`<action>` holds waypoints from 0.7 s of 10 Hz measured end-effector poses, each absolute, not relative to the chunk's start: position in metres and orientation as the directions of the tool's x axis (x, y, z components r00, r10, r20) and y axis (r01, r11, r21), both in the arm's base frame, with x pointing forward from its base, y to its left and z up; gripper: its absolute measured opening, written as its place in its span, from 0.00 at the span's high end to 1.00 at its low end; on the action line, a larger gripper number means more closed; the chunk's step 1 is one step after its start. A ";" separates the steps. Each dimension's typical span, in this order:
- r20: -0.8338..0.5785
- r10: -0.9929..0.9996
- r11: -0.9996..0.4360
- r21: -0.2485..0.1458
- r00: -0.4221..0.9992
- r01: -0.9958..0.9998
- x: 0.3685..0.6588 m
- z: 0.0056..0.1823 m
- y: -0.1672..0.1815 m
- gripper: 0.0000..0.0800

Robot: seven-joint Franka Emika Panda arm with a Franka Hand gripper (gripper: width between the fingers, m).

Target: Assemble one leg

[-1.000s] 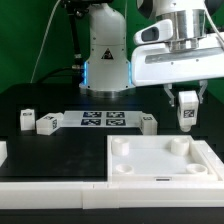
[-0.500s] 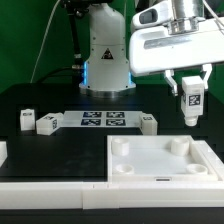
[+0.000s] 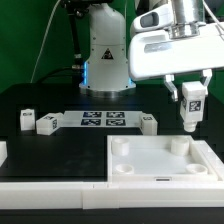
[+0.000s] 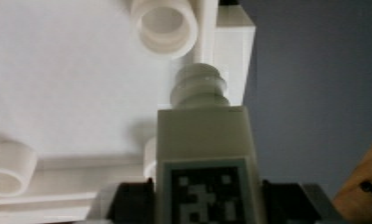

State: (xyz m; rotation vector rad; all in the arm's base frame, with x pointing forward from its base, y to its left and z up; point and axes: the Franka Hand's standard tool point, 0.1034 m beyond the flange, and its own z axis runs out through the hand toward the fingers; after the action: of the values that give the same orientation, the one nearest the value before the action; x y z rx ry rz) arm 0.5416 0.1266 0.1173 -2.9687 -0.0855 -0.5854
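Note:
My gripper (image 3: pixel 190 92) is shut on a leg (image 3: pixel 190 106), a small white post with a black-and-white tag. It hangs upright in the air above the far right part of the white tabletop (image 3: pixel 160 185). In the wrist view the leg (image 4: pixel 206 140) fills the middle, its screw tip pointing toward the tabletop's edge (image 4: pixel 94 110), with the black fingers (image 4: pixel 126 203) on either side of the tag. Corner sockets (image 4: pixel 165 25) show on the tabletop. Three more legs (image 3: pixel 26 120) (image 3: pixel 47 123) (image 3: pixel 148 124) lie on the black table.
The marker board (image 3: pixel 103 121) lies flat between the loose legs at the back. The robot's white base (image 3: pixel 105 55) stands behind it. A white block (image 3: pixel 3 152) sits at the exterior view's left edge.
The gripper with the leg rose off the table and shifted slightly toward the exterior view's right; in the last half second it was still moving.

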 end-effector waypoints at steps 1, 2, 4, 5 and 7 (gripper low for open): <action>0.386 0.059 -0.991 -0.090 0.920 0.102 0.563 0.120 0.119 0.64; 0.364 0.072 -0.990 -0.085 0.929 0.111 0.583 0.113 0.104 0.64; 0.372 0.066 -0.990 -0.093 0.926 0.108 0.579 0.113 0.110 0.64; 0.371 0.065 -0.990 -0.093 0.926 0.106 0.580 0.112 0.109 0.64; 0.372 0.065 -0.990 -0.092 0.926 0.106 0.580 0.111 0.109 0.64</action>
State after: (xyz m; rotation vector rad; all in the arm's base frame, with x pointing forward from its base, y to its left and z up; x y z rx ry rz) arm 0.5795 0.1095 0.1115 -2.9739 -0.1327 -0.5680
